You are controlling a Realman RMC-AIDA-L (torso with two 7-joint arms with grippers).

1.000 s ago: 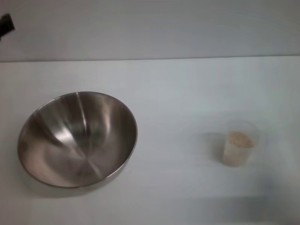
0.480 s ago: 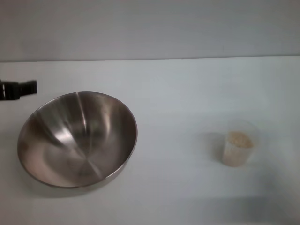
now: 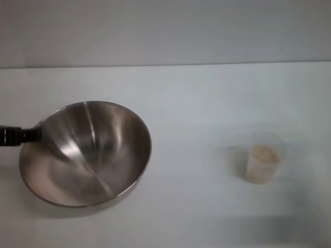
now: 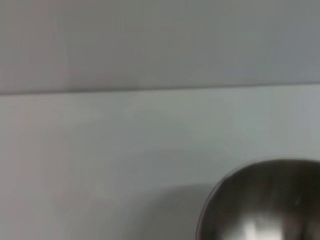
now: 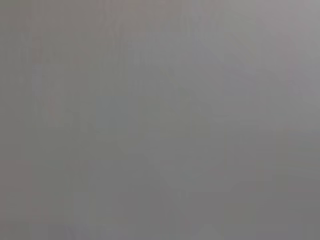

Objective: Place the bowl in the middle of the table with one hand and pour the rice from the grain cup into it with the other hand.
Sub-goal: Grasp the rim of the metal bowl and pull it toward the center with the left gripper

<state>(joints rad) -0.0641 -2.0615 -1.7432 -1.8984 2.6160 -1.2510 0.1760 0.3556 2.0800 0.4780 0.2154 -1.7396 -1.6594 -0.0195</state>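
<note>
Head view cuts off left gripper (image 3: pixel 31 135) near bowl (image 3: pixel 85 153).

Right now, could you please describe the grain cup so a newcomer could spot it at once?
On the white table, look to the robot's right, well apart from the big steel bowl. The grain cup stands upright there alone: small, clear plastic, partly filled with beige rice.

left end effector (image 3: pixel 26 136) cut off, bowl (image 4: pixel 262 202) cropped
</note>
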